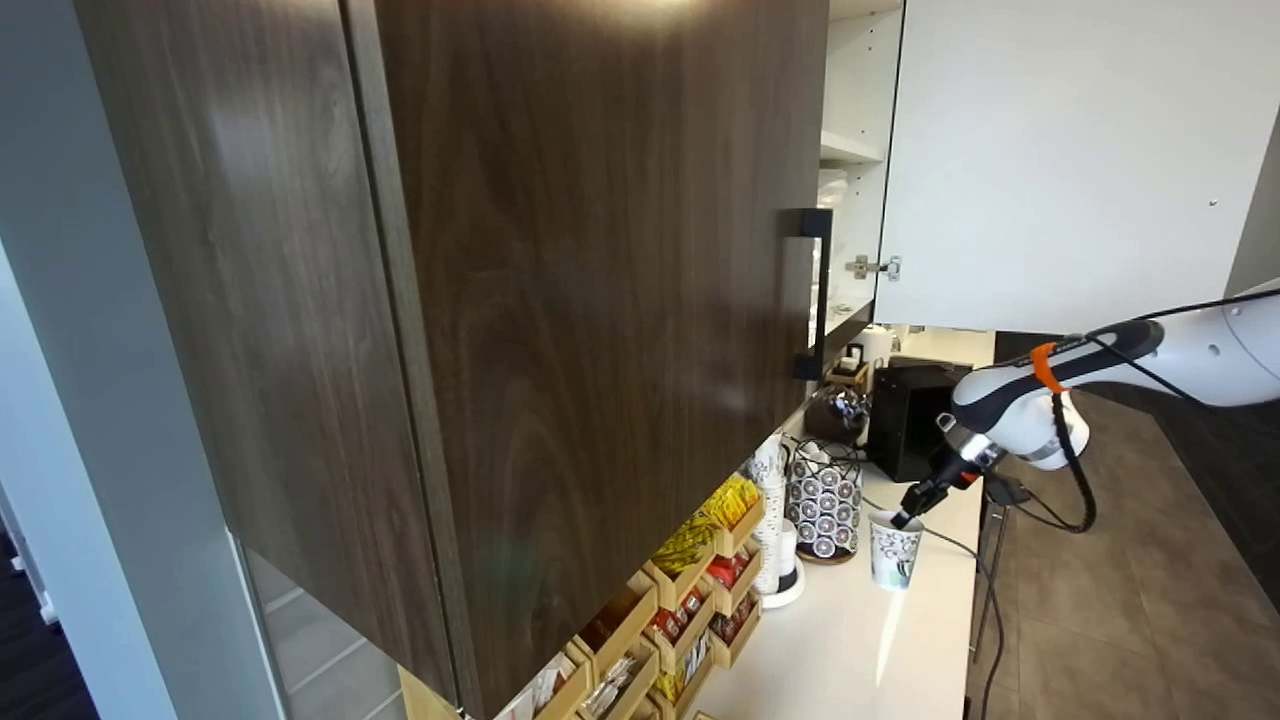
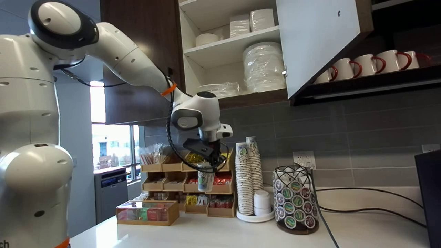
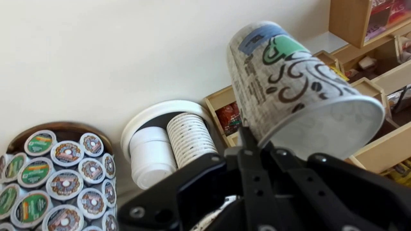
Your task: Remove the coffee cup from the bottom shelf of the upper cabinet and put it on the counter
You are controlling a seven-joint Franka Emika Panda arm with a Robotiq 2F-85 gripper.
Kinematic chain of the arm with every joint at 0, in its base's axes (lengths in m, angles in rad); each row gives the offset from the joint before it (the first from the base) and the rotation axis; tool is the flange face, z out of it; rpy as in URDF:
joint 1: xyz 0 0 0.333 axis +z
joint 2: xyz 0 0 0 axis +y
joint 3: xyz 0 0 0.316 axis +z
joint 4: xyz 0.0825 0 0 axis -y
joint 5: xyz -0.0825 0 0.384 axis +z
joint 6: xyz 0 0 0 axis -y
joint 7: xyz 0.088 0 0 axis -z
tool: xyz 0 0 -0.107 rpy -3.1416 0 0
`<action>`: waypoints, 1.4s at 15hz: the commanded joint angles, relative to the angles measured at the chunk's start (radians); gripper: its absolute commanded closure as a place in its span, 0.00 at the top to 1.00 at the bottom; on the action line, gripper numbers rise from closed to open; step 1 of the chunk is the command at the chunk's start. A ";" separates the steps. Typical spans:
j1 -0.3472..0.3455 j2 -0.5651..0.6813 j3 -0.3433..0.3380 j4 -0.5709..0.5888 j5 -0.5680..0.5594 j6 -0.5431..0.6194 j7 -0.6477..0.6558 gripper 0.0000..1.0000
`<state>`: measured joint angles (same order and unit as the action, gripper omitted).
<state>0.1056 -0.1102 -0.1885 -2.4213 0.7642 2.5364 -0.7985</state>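
Observation:
The coffee cup is a white paper cup with a dark swirl print (image 3: 282, 80). It also shows in both exterior views (image 1: 893, 555) (image 2: 205, 181). My gripper (image 3: 257, 141) is shut on the cup's wall at the rim, with fingertips on either side of it. In an exterior view the gripper (image 2: 214, 162) holds the cup nearly upright, above the white counter (image 2: 206, 236). The upper cabinet (image 1: 600, 250) has one door open. Its pale bottom shelf (image 1: 850, 312) is plainly visible and bears wrapped plates (image 2: 263, 67).
Stacked paper cups (image 2: 244, 182), white lidded tubs (image 2: 262, 203) and a pod carousel (image 2: 295, 203) stand along the wall. Wooden snack bins (image 2: 198, 187) and a tea box (image 2: 148, 213) are to their left. A cable crosses the counter. Mugs (image 2: 368, 65) line a dark shelf.

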 commanded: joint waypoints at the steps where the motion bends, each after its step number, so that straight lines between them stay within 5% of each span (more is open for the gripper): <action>1: -0.039 0.129 0.033 0.021 0.175 0.055 -0.173 0.01; 13: -0.030 0.434 0.053 0.125 0.517 0.188 -0.513 0.01; 21: -0.032 0.580 0.066 0.206 0.622 0.293 -0.629 0.02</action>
<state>0.0875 0.4110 -0.1437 -2.2621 1.3081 2.7854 -1.3451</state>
